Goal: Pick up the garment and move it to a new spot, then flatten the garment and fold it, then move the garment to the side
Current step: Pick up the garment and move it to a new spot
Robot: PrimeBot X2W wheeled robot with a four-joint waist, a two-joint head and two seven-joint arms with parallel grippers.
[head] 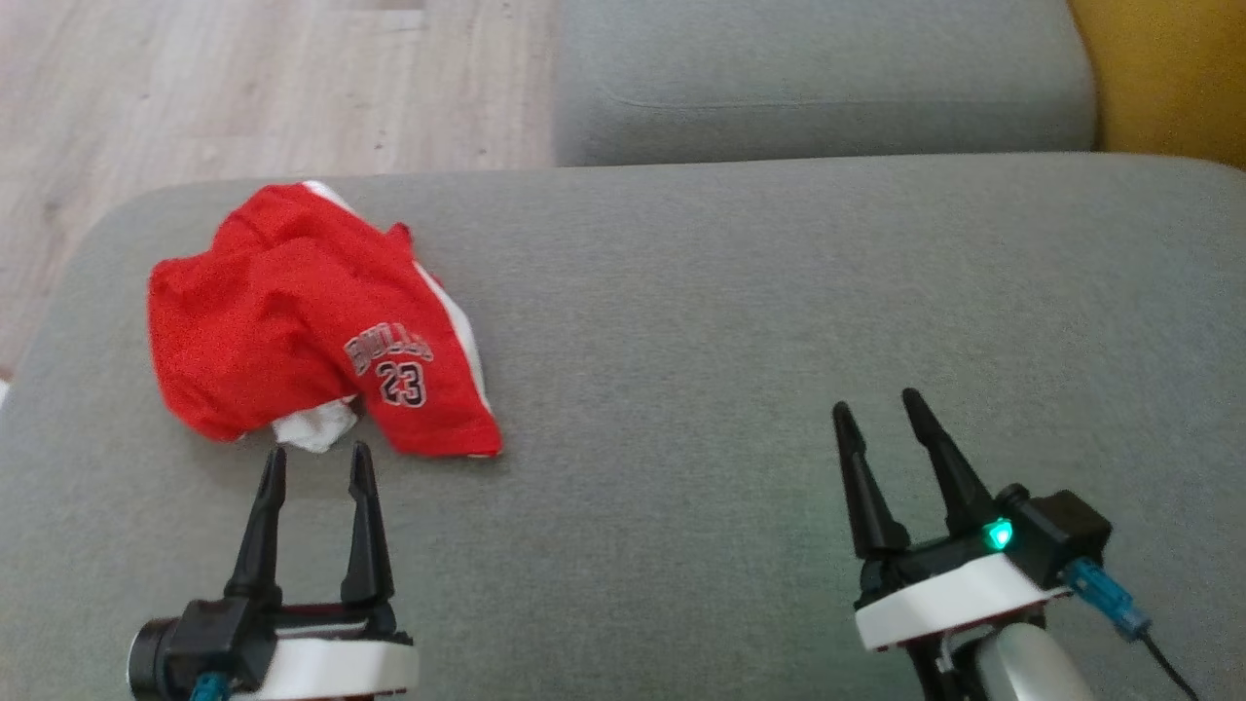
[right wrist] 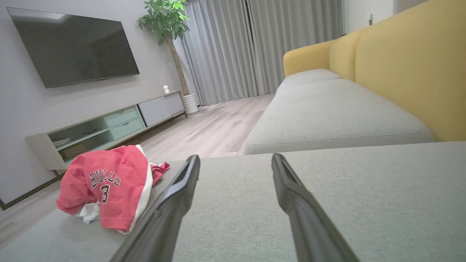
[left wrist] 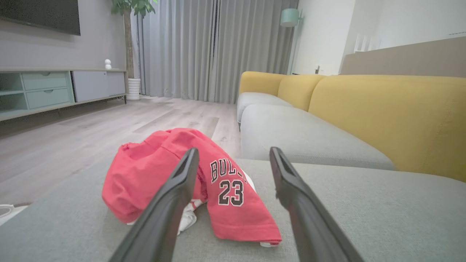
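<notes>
The garment (head: 302, 321) is a red basketball jersey with white trim and "BULLS 23" printed on it, lying crumpled at the left of a grey sofa cushion (head: 740, 321). My left gripper (head: 313, 460) stands open just short of its near edge, touching nothing. In the left wrist view the garment (left wrist: 233, 203) lies straight ahead between and beyond the fingers of the left gripper (left wrist: 233, 154). My right gripper (head: 881, 404) is open over bare cushion at the lower right, far from the garment. From the right wrist the garment (right wrist: 109, 185) shows at the left, beside the open right gripper (right wrist: 235, 160).
A second grey seat cushion (head: 827, 78) lies beyond, with the yellow sofa back (head: 1168, 68) at the right. Wooden floor (head: 243, 88) drops off past the cushion's left and far edges. A TV stand (right wrist: 109, 127) and a potted plant (right wrist: 165, 22) stand across the room.
</notes>
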